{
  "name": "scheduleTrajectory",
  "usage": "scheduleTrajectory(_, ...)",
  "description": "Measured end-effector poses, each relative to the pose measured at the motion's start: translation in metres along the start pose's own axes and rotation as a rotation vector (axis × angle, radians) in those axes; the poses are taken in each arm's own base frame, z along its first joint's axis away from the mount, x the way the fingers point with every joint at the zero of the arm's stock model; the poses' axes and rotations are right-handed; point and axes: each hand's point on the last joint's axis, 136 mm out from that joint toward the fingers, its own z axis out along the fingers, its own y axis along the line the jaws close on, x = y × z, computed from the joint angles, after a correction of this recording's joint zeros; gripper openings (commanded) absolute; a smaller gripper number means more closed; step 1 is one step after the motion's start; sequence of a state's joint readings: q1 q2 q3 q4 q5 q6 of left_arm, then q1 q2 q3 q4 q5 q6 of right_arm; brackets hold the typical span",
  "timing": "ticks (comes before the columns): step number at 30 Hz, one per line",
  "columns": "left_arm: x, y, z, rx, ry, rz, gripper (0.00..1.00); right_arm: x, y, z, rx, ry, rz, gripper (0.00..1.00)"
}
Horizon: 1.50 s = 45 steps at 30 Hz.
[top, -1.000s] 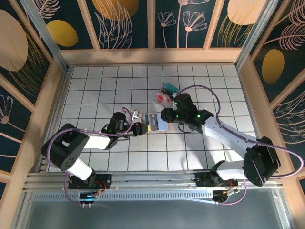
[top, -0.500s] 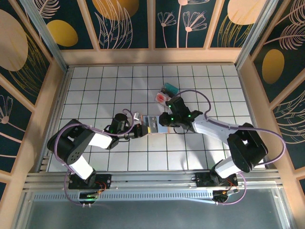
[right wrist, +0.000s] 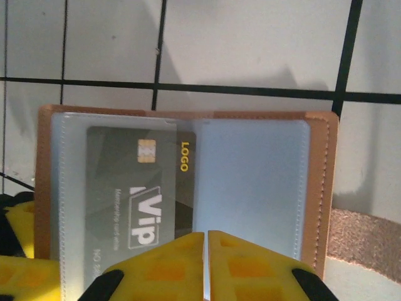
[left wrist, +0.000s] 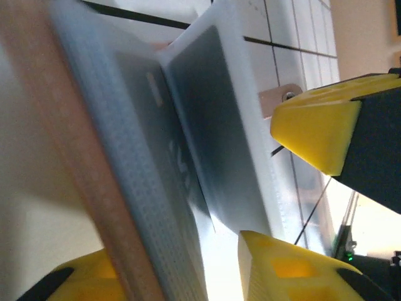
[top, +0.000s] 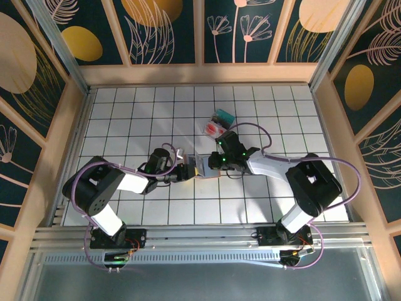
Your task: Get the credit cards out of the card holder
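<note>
Looking down the right wrist, you are seeing the right gripper point(right wrist: 206, 263) pressing its fingers together over the middle of the card holder point(right wrist: 250, 182), which is sitting open between both arms near mid-table, a grey card point(right wrist: 135, 188) showing in its left sleeve. The left gripper point(left wrist: 269, 188) is standing spread, a leaf of the holder between its fingers. The table point(top: 125, 113) is lying bare leftward, and the clear box point(top: 218, 123) is crowding just beyond.

Left arm point(top: 128, 185), right arm point(top: 269, 166): white link shells, black rounded joint housings. A thin purple cable point(top: 341, 162) loops along each arm. Green lights point(top: 223, 158) glow on the right wrist. Black bases point(top: 116, 241), small red wires showing. Jaws: blocky yellow fingers point(right wrist: 169, 266) on black backing.
</note>
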State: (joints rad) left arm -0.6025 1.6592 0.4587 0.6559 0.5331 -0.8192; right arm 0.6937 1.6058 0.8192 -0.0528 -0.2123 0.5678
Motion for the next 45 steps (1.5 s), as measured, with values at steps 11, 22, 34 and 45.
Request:
scheduleTrajectory(11, -0.011, 0.001, -0.024, -0.127, -0.057, 0.044, 0.54, 0.006, -0.005, 0.007, 0.004, 0.017, 0.018, 0.08)
scheduleTrajectory(22, -0.044, -0.004, -0.064, -0.302, -0.209, 0.074, 0.46, 0.003, -0.001, 0.003, -0.006, 0.003, 0.020, 0.13)
scheduleTrajectory(34, -0.036, -0.002, -0.031, -0.346, -0.165, 0.113, 0.34, -0.001, 0.025, -0.001, -0.116, 0.005, 0.034, 0.24)
scheduleTrajectory(45, -0.034, 0.024, -0.015, -0.442, -0.152, 0.109, 0.28, 0.012, 0.023, 0.023, -0.137, 0.081, 0.054, 0.25)
